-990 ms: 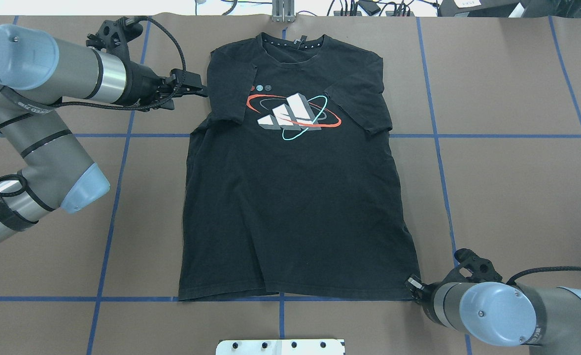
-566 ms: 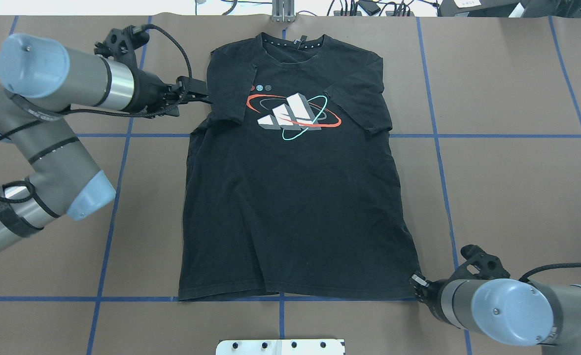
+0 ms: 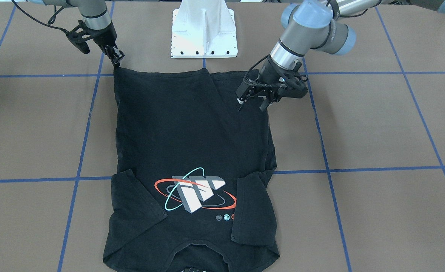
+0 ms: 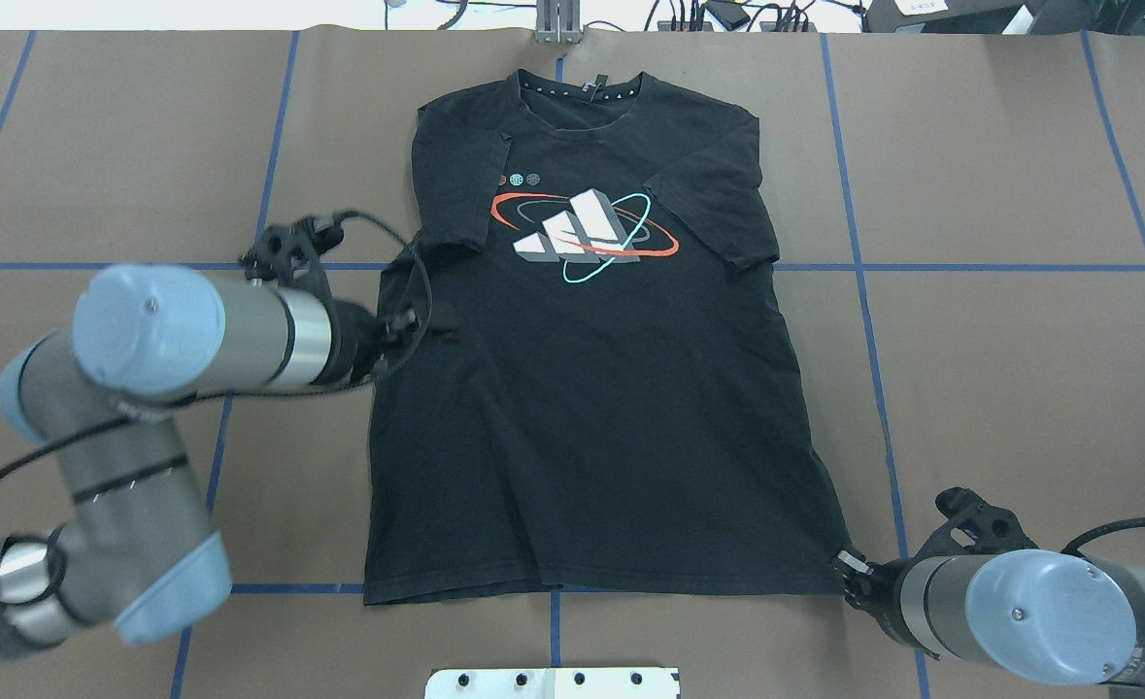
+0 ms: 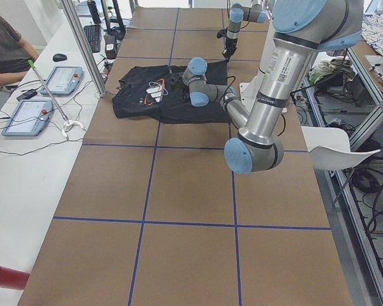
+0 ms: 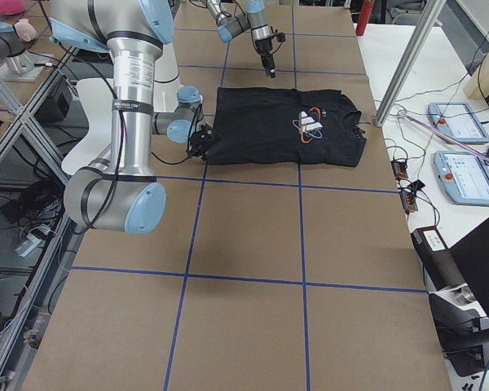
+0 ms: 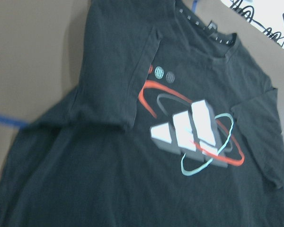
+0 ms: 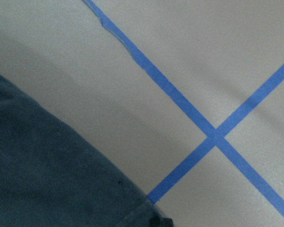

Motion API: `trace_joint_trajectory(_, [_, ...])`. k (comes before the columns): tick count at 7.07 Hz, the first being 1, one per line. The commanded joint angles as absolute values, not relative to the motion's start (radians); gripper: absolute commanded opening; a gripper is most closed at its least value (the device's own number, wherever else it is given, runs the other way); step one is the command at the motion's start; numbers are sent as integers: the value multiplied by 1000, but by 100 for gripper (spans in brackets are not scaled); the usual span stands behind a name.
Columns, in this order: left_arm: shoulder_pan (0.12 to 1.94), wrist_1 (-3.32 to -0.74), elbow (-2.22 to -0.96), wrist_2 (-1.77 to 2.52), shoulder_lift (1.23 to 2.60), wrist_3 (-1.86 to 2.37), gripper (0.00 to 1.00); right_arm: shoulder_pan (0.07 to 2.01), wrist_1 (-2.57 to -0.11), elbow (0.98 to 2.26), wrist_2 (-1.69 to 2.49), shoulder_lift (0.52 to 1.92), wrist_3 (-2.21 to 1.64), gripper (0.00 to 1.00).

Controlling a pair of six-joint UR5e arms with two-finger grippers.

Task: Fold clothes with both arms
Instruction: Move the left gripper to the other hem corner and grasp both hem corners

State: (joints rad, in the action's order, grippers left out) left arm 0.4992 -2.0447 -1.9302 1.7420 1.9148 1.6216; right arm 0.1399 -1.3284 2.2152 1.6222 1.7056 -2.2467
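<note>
The black T-shirt (image 4: 591, 408) lies flat on the table, orbit logo (image 4: 582, 233) up, both sleeves folded in over the chest and the collar at the far side. My left gripper (image 4: 431, 325) hovers over the shirt's left side edge at mid-body. In the front-facing view (image 3: 250, 106) its jaws stand apart and empty. My right gripper (image 4: 846, 566) sits at the near right hem corner, shut on that corner; it also shows in the front-facing view (image 3: 117, 61). The right wrist view shows the hem corner (image 8: 47, 179) on the table. The left wrist view shows the logo (image 7: 194, 137).
The brown table cover (image 4: 999, 388) carries a grid of blue tape lines (image 4: 863, 291). The white base pedestal (image 3: 204, 30) stands at the robot's edge. In the exterior left view, an operator (image 5: 3, 48) sits at a side table with tablets (image 5: 64, 80).
My left arm swung from the far left sleeve toward the robot, along the shirt's left edge to mid-body. My right gripper moved slightly right, and the whole shirt shifted right with it.
</note>
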Motion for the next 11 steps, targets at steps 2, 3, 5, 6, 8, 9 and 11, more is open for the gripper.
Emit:
trace_joint_trajectory(2, [245, -1910, -2060, 1600, 1787, 1805, 99, 135, -1328, 2238, 1649, 1744, -2241, 0])
trace_joint_trajectory(3, [211, -1884, -2059, 1598, 1763, 1822, 99, 135, -1328, 2237, 1649, 1744, -2241, 0])
trace_joint_trajectory(5, [140, -1852, -2053, 1600, 1761, 1912, 92, 133, -1328, 2235, 1648, 1746, -2240, 0])
trace_joint_trajectory(6, [117, -1852, -2037, 1600, 1763, 1923, 89, 133, -1328, 2235, 1647, 1746, -2237, 0])
trace_joint_trajectory(8, [94, -1852, -2019, 1601, 1773, 1930, 83, 133, -1327, 2235, 1647, 1744, -2235, 0])
trace_joint_trajectory(9, [87, -1852, -2011, 1601, 1782, 1931, 82, 133, -1328, 2235, 1647, 1744, -2237, 0])
trace_joint_trajectory(11, [89, -1852, -2005, 1601, 1786, 1931, 72, 133, -1327, 2235, 1647, 1746, -2235, 0])
